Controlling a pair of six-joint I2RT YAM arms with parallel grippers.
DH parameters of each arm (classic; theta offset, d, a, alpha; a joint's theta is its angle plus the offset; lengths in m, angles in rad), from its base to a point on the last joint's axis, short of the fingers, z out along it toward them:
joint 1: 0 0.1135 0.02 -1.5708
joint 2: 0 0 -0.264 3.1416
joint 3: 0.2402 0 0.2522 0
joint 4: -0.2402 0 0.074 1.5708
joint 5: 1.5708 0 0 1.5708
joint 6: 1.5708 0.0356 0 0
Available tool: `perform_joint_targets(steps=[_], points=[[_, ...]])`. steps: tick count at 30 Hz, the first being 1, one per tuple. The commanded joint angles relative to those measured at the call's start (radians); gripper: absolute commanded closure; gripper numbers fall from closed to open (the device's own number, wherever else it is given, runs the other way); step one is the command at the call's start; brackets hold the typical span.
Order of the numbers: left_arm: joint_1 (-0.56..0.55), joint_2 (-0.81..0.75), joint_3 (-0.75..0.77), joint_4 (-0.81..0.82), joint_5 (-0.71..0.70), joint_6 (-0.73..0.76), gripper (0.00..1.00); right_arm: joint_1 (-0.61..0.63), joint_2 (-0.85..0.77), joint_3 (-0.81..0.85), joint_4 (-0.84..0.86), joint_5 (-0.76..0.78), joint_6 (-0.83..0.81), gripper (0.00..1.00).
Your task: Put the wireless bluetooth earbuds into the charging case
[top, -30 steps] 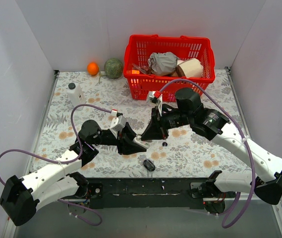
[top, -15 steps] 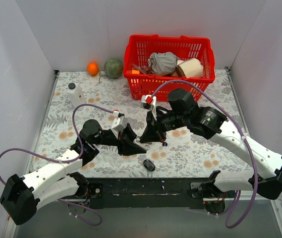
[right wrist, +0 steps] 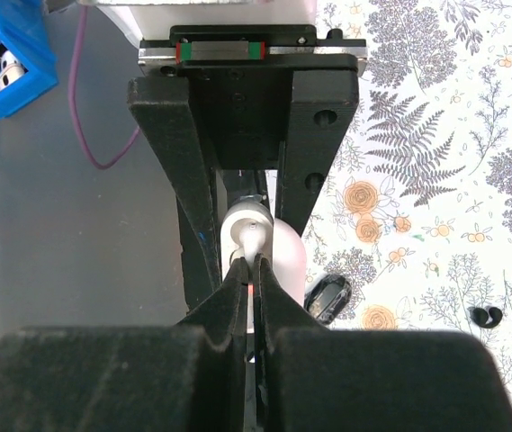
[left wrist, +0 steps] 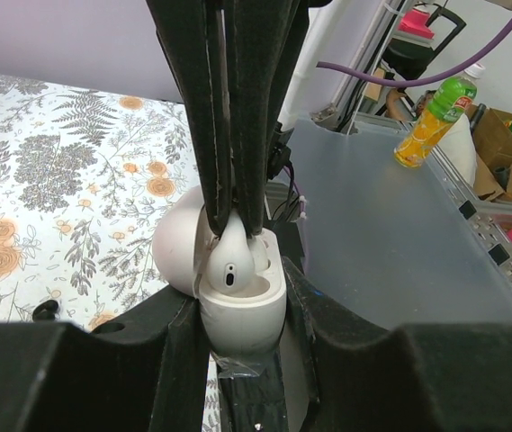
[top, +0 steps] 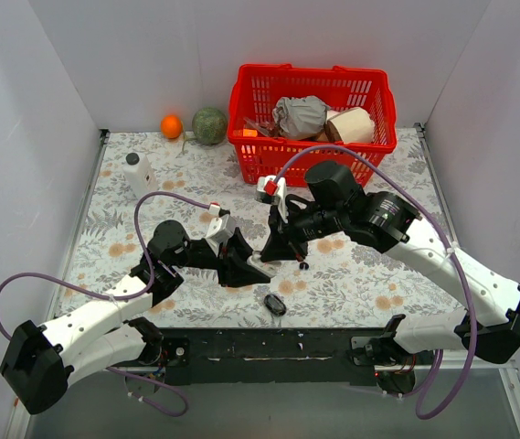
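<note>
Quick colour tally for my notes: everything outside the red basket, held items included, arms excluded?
Orange: 1, orange fruit
Green: 1, round green fruit
White: 3, bottle, charging case, earbud
Black: 2, oval object, small curled piece
Total: 7

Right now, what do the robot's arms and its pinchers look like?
Both the left arm and the right arm have smooth white shells with chunky black joints, and a thin purple cable loops along each. The left gripper and the right gripper are black, with two flat tapering fingers. The left one has a silver rail with a red-and-green strip.
</note>
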Motion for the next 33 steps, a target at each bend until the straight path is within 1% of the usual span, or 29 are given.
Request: perform_joint_targets(steps=[1, 14, 18, 28, 29, 30, 31, 32, 33], points=[[-0.012, -0.008, 0.012, 0.033, 0.018, 0.018, 1.0, 0.0, 0.012, 0.048, -0.037, 0.044, -0.046, 0.99], [-0.012, -0.004, 0.016, 0.014, 0.018, 0.036, 1.0, 0.039, 0.032, 0.056, -0.066, 0.019, -0.069, 0.99], [-0.012, 0.002, 0.016, 0.019, 0.026, 0.044, 1.0, 0.052, 0.041, 0.066, -0.098, 0.019, -0.086, 0.99], [-0.012, -0.002, 0.016, 0.0, 0.037, 0.07, 1.0, 0.094, 0.071, 0.1, -0.162, 0.124, -0.09, 0.99], [-0.012, -0.002, 0.015, 0.0, 0.034, 0.07, 1.0, 0.094, 0.069, 0.103, -0.161, 0.134, -0.084, 0.98], [-0.012, -0.004, 0.013, 0.002, 0.032, 0.068, 1.0, 0.094, 0.069, 0.108, -0.161, 0.14, -0.08, 0.93], [-0.012, -0.007, 0.009, 0.003, 0.031, 0.068, 1.0, 0.094, 0.067, 0.112, -0.161, 0.145, -0.078, 0.91], [-0.012, -0.008, 0.004, 0.005, 0.029, 0.067, 1.0, 0.094, 0.067, 0.121, -0.156, 0.151, -0.071, 0.85], [-0.012, -0.01, 0.004, 0.01, 0.026, 0.065, 1.0, 0.092, 0.064, 0.126, -0.153, 0.154, -0.069, 0.81]])
